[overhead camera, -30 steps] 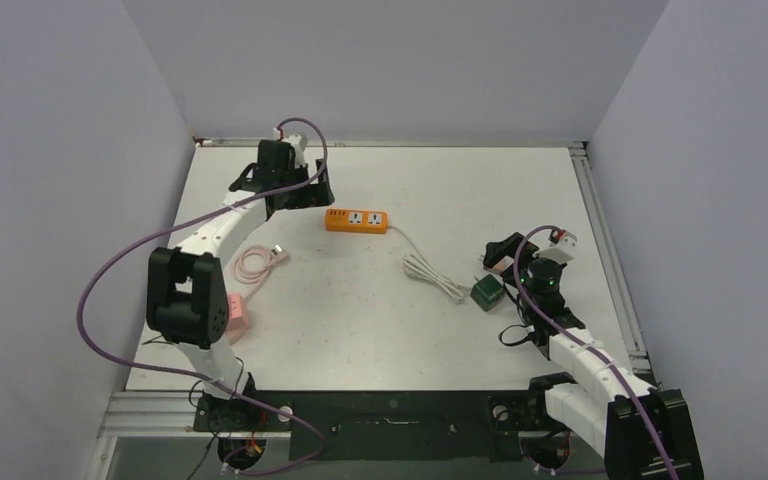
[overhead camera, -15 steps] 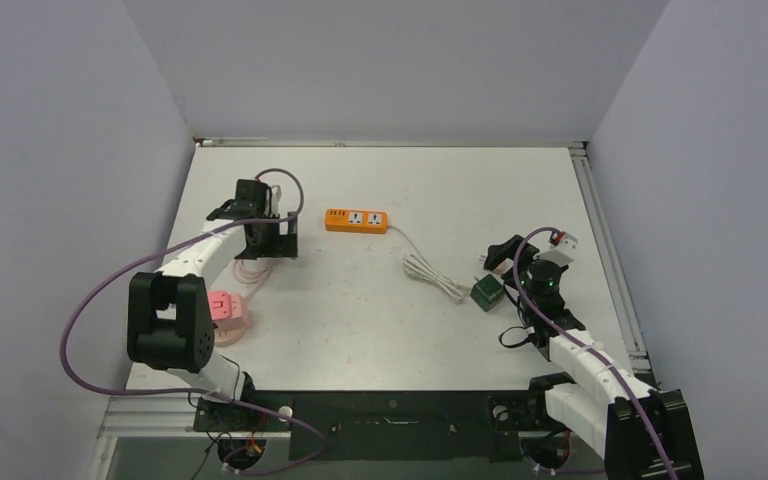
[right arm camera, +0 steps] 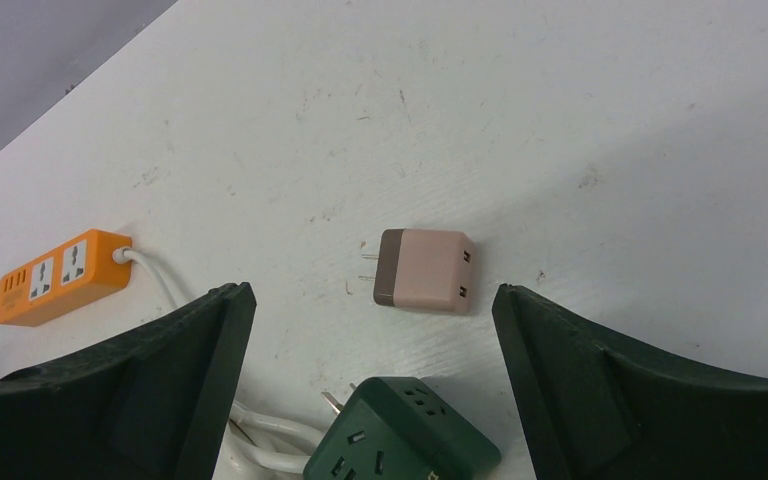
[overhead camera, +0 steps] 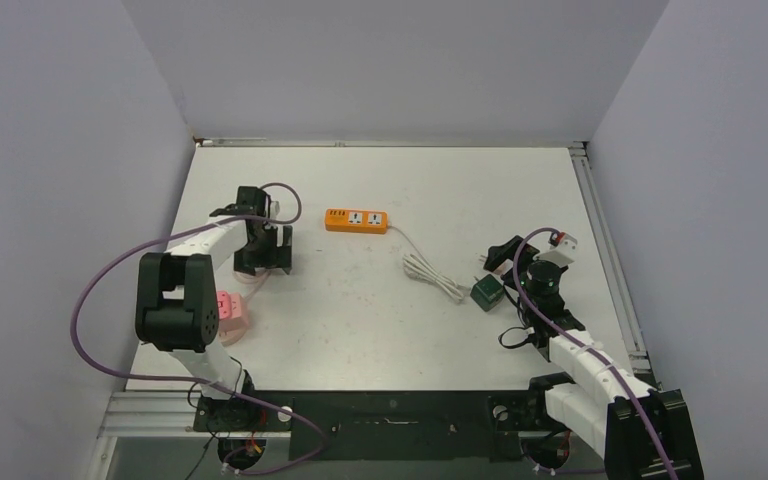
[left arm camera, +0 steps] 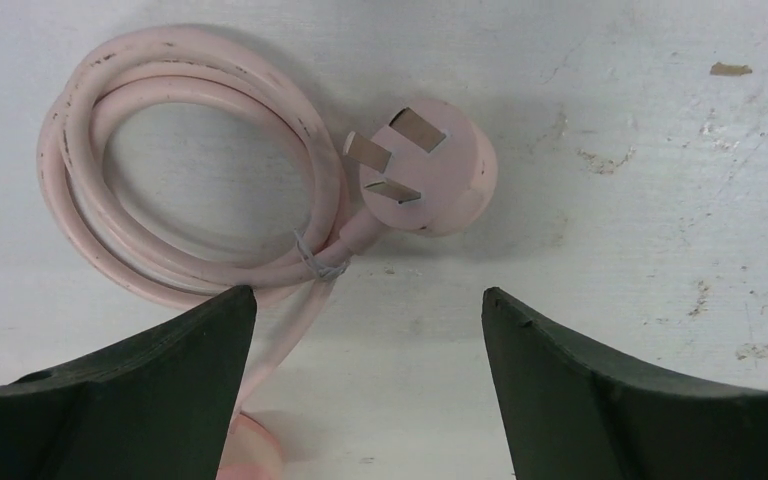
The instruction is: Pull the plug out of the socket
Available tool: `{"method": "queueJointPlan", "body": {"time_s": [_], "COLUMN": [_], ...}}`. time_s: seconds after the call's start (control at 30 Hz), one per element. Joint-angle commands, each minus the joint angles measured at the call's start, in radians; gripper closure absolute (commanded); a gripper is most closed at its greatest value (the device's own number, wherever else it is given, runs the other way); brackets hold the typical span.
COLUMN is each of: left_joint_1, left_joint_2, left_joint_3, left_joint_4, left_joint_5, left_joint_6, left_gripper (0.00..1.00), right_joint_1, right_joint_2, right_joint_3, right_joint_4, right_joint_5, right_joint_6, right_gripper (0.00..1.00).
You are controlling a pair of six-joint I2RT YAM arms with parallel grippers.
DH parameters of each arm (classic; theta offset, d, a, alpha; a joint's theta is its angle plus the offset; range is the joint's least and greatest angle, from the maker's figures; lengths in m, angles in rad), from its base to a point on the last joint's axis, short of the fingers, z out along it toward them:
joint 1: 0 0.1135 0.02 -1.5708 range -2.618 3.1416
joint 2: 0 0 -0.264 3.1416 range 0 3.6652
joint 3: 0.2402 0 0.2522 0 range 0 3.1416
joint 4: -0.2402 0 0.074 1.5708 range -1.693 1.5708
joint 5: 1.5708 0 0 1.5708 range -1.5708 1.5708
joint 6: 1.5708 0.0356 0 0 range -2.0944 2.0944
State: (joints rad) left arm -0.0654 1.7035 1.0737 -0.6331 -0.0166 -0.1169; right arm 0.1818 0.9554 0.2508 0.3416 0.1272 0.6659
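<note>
A pink plug [left arm camera: 430, 172] lies on the table with its three prongs up, at the end of a coiled pink cable [left arm camera: 175, 190]. My left gripper [left arm camera: 368, 295] is open and empty, just above the table beside the coil; in the top view it [overhead camera: 264, 250] is at the left. A pink socket block [overhead camera: 228, 312] lies near the left arm. An orange power strip [overhead camera: 356, 220] with nothing plugged in also shows in the right wrist view [right arm camera: 60, 275]. My right gripper [right arm camera: 373, 290] is open and empty over a green cube socket [right arm camera: 405, 440] and a pink-brown adapter [right arm camera: 425, 268].
The strip's white cable [overhead camera: 432, 275] lies bundled between the strip and the green cube [overhead camera: 487, 292]. Grey walls enclose the table on three sides, with a metal rail [overhead camera: 610, 260] along the right edge.
My left arm has pulled back from beside the orange strip toward the near left and come down over the pink cable coil. The right arm has not moved.
</note>
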Motion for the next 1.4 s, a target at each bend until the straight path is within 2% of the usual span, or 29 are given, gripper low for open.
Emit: {"method": "queueJointPlan", "body": {"time_s": [0.0,0.13,0.4,0.6,0.93,1.1,1.17,1.37], "left_joint_1": [-0.005,-0.022,-0.033,-0.028,-0.045,-0.063,-0.088,-0.240], "left_joint_2": [0.021,0.031,-0.049,0.033,0.099,0.116,0.113,0.133], "left_joint_3": [0.071,0.090,0.069,0.109,0.123,0.131,0.131,0.129], "left_joint_4": [0.006,0.001,0.057,0.011,-0.012,-0.027,-0.029,-0.052], "left_joint_5": [-0.008,-0.064,-0.136,-0.067,-0.015,-0.016,-0.019,-0.138], "left_joint_6": [0.017,0.018,0.044,0.051,0.042,0.033,0.031,-0.008], "left_gripper": [0.21,0.22,0.24,0.36,0.42,0.57,0.60,0.82], "right_joint_1": [-0.010,-0.011,-0.018,-0.021,-0.025,-0.028,-0.029,-0.033], "right_joint_2": [0.003,0.013,0.059,0.073,0.063,0.065,0.068,0.077], "right_joint_3": [-0.002,-0.001,0.004,0.007,0.008,0.008,0.008,0.007], "right_joint_4": [0.025,0.026,0.043,0.047,0.037,0.037,0.039,0.041], "right_joint_5": [0.016,0.014,-0.005,-0.014,-0.013,-0.014,-0.014,-0.009], "right_joint_6": [-0.002,0.000,0.005,0.007,0.006,0.006,0.007,0.008], "right_gripper": [0.05,0.05,0.05,0.05,0.05,0.05,0.05,0.05]}}
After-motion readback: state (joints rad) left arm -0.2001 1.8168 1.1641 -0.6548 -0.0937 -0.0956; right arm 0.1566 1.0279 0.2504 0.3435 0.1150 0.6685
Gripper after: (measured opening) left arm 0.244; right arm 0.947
